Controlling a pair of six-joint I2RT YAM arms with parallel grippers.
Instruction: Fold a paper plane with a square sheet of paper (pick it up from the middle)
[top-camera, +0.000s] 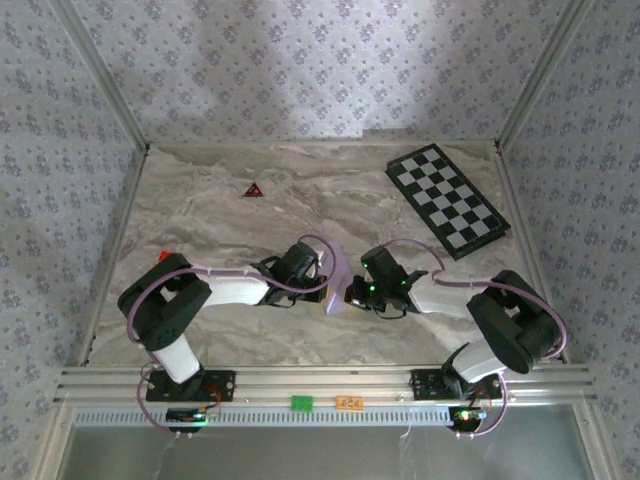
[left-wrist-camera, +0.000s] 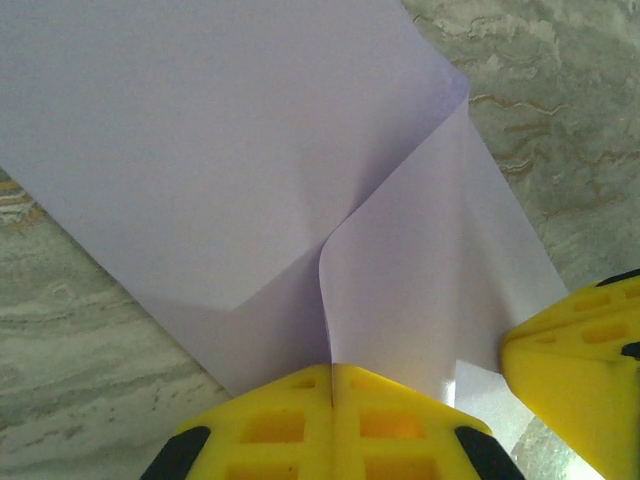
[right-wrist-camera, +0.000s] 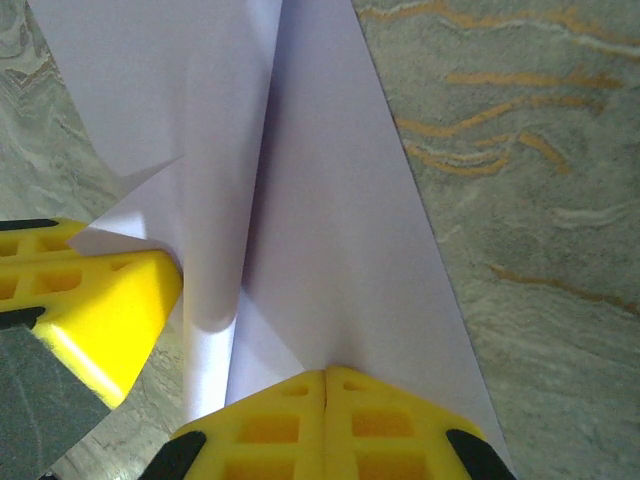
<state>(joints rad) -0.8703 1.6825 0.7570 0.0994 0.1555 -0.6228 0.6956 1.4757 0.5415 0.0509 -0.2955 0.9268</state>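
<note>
At the far left of the marble-patterned bench (top-camera: 200, 220), a small red object (top-camera: 163, 256) is lying just beside the left arm's elbow. Further back, a small dark red triangle (top-camera: 253, 189) is sitting alone on the bench, well apart from both arms.

The left arm is reaching in towards the middle, and its left tool (top-camera: 322, 292) is clenching the sheet of paper (top-camera: 337, 268). In the left wrist view its yellow fingers (left-wrist-camera: 280, 425) are pressing together with no gap, pinching the lilac sheet (left-wrist-camera: 220, 150) at its near edge. From there one flap is curling up and over along a soft fold, while a broad flat part is spreading away to the upper left.

The paper is sitting at the centre of the bench's near half, between the two tools, partly folded and rising off the surface along its middle.

The right tool (top-camera: 352, 293) is facing the left one from the other side, also grasping the sheet. In the right wrist view its fingers (right-wrist-camera: 270, 420) are closing tightly on the paper's (right-wrist-camera: 340, 200) edge, a long rolled fold is running away from them, and a finger of the left tool (right-wrist-camera: 100, 300) is showing just beside the sheet.

At the back right, a black-and-white checkered board (top-camera: 447, 200) is lying flat and at an angle.
</note>
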